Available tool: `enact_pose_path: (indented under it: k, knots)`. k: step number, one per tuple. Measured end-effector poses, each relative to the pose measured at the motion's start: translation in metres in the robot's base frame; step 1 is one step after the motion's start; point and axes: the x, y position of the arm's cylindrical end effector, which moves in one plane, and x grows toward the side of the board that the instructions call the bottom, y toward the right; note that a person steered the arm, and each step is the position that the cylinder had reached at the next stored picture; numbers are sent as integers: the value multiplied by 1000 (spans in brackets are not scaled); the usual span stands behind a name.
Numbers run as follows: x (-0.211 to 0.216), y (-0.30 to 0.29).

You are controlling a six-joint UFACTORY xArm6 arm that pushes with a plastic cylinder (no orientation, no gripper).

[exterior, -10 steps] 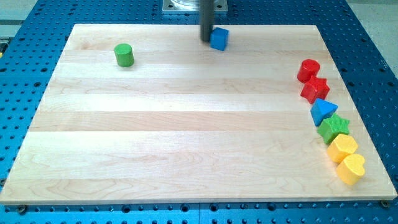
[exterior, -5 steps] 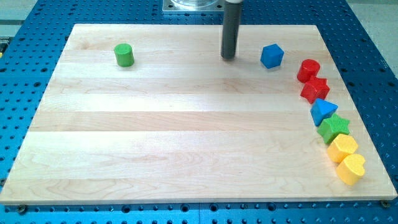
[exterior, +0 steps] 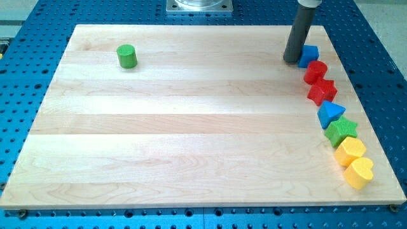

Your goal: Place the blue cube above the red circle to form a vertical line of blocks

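The blue cube (exterior: pixel 310 55) sits near the board's top right, just above the red circle (exterior: pixel 315 71) and touching or nearly touching it. My tip (exterior: pixel 292 60) rests on the board right against the cube's left side; the rod hides part of the cube. Below the red circle a curved column runs down the right edge: red star (exterior: pixel 322 91), blue triangle (exterior: pixel 330 113), green star (exterior: pixel 341 131), yellow hexagon (exterior: pixel 350 151), yellow heart (exterior: pixel 359 172).
A green cylinder (exterior: pixel 127 56) stands alone at the board's upper left. The wooden board (exterior: pixel 191 127) lies on a blue perforated table. The arm's metal base (exterior: pixel 200 6) is at the view's top centre.
The blue cube has slid from the top centre to the right, ending just above the red circle. My tip has followed it rightward. The other blocks have not moved.
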Motion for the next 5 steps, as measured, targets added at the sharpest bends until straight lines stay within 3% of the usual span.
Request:
enact_pose_path:
  k: [5]
  knots:
    - [10,11]
